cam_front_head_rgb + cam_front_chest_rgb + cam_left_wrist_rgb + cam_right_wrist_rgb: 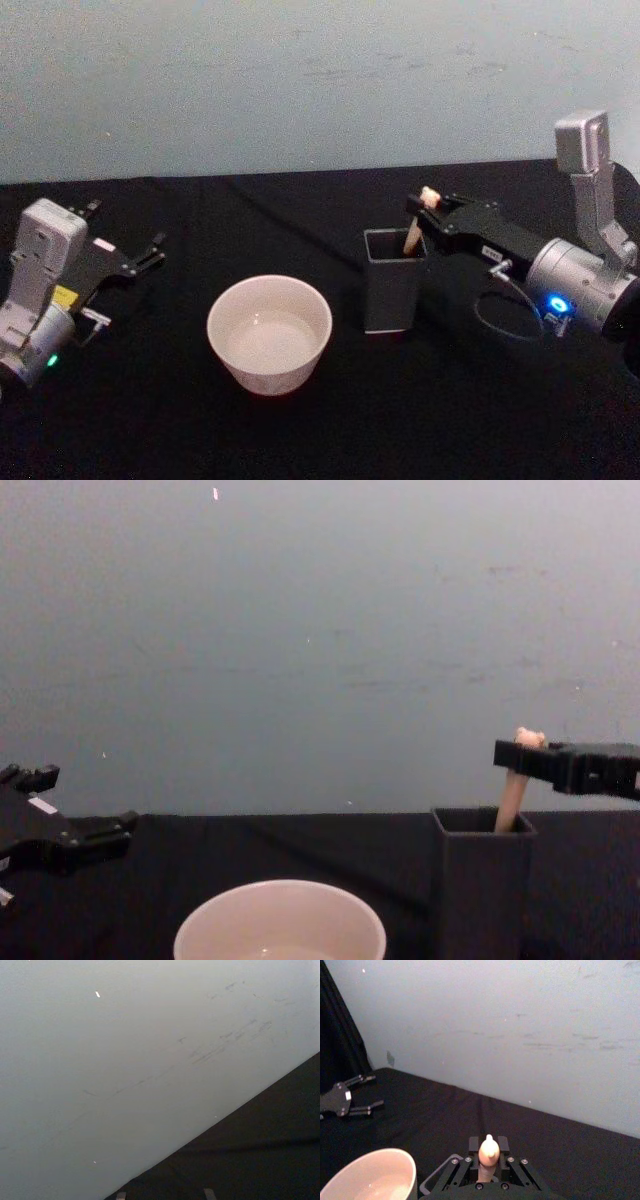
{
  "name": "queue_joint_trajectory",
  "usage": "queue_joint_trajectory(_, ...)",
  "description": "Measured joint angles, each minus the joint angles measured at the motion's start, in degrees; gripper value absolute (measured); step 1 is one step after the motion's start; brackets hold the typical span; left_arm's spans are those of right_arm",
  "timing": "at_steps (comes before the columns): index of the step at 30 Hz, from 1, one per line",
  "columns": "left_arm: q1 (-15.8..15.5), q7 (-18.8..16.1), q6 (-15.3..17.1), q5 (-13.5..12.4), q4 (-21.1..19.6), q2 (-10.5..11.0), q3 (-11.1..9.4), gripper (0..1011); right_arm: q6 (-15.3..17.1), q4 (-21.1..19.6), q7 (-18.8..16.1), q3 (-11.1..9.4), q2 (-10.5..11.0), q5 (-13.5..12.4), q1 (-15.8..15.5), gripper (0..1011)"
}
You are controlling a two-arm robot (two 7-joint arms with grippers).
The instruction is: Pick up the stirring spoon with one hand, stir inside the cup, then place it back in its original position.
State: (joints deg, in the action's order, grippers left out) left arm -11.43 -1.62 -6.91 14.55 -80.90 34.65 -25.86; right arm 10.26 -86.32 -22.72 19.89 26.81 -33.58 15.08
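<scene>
While working outward from the grip, found right end effector [425,203] clenched on the stirring spoon [412,237], with fingers [474,1145] set against either side of the beige handle just under the bear head. Reaches in roughly level from 3 o'clock, over the mouth of the dark grey holder [390,290], with silver-grey arm [575,275] and blue light behind it.

Logged spoon as tilted, top tipped toward 1 o'clock in head view, lower handle down inside the holder. Neck and bowl hidden by the holder wall, so cannot say whether the tip rests on the holder floor.

Placed holder at 3 o'clock of the cup [245,365], just beside it, with a strip of bare black worktop [450,420] between. Noted what looks like shallow clear liquid in the cup, and no spoon in it.

Found left end effector [128,228] released, fingers splayed, parked at 9 o'clock of the cup, well apart, touching nothing.

Progress, as judgement only: grasp made, spoon not lifted clear, no stirring under way. Fits the opening step, with lift, carry toward 9 o'clock, stir and return all left. Not the closing step, with only letting go left.
</scene>
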Motion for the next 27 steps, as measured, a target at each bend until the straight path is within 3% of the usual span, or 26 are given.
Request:
queue_joint_trajectory(19,0.0,0.0,0.0,0.0,0.0,0.0,0.0,1001,-0.5,-6.1,1.2,-4.4,1.5,-7.2,0.2,216)
queue_joint_trajectory(27,0.0,0.0,0.0,0.0,0.0,0.0,0.0,1001,-1.4,-7.3,1.3,-4.8,1.4,-9.8,1.2,215)
